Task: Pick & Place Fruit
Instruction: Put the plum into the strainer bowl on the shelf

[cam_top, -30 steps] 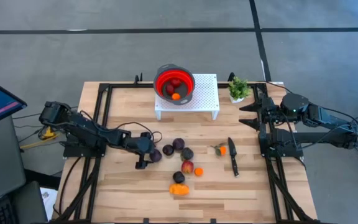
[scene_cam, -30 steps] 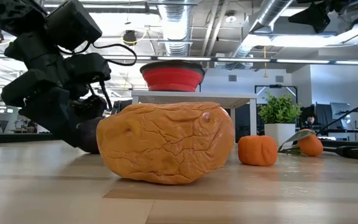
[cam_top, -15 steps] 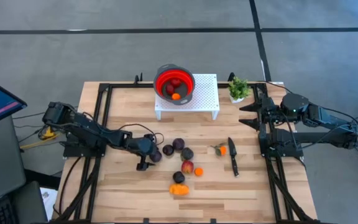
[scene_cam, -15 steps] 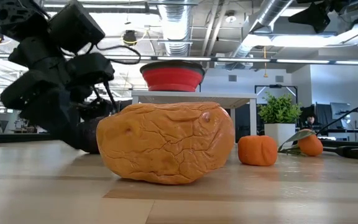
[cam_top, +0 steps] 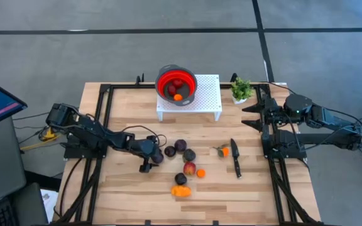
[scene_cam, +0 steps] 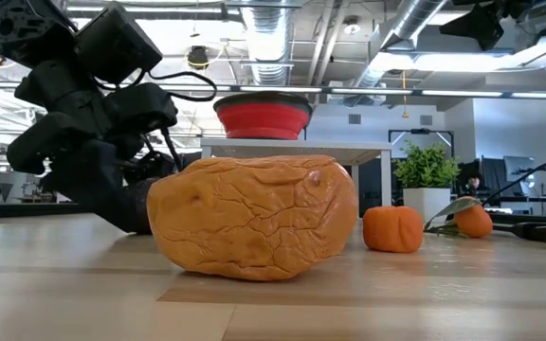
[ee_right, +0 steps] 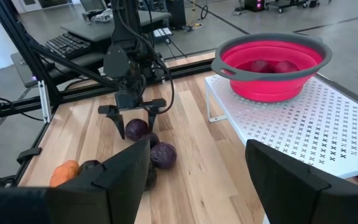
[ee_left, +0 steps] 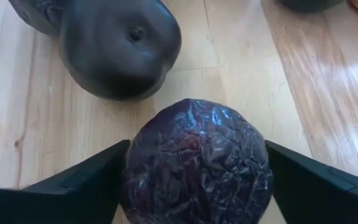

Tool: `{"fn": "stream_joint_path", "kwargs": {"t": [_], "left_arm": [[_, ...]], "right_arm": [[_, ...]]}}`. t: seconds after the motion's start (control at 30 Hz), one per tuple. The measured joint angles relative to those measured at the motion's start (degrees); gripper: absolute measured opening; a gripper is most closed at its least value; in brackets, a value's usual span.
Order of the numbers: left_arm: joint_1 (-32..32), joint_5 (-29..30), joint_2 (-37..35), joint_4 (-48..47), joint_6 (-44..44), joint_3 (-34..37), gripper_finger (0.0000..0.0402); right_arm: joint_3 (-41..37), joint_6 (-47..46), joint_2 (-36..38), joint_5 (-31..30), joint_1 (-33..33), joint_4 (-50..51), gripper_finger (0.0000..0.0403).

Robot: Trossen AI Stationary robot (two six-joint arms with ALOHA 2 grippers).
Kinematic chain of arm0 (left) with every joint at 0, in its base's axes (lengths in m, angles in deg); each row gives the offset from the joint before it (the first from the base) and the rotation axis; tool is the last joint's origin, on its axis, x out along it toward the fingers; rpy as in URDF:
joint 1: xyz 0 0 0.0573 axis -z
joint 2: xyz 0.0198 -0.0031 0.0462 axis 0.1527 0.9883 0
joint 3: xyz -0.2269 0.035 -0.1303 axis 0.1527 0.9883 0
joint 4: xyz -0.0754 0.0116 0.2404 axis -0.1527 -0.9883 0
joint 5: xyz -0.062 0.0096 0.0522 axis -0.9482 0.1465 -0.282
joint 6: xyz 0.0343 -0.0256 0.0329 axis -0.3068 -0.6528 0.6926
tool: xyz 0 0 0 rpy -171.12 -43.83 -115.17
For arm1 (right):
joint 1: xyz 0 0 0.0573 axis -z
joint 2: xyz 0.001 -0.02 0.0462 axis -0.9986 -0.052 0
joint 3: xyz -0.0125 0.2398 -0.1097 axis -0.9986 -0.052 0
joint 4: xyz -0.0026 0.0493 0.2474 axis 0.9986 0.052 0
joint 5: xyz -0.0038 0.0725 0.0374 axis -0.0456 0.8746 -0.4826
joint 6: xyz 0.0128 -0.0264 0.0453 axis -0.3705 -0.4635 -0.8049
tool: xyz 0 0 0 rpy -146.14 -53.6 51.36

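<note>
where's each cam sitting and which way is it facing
High: overhead, straight down on table and both arms.
Low: table height, level past large orange piece; left arm at side.
Left wrist: over the left gripper, jaws straddling a plum.
Right wrist: behind the open right gripper, facing the red bowl.
Shared: right wrist also shows that plum.

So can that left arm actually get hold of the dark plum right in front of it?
Probably yes. The left claw already straddles the plum, a finger either side, and nothing blocks it; the neighbouring plum sits just beyond.
</note>
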Motion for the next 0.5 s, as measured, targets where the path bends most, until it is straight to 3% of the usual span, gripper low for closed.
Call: {"fn": "stream_joint_path", "kwargs": {"t": [0.23, 0.5], "left_arm": [[-0.04, 0.08, -0.07, 0.73, 0.00, 0.00, 0.0279], [-0.04, 0.11, -0.24, 1.05, -2.77, 0.00, 0.0281]], "right_arm": [[0.00, 0.00, 0.00, 0.02, 0.00, 0.00, 0.0260], [0.00, 0.00, 0.00, 0.00, 0.00, -0.01, 0.0260]]}}
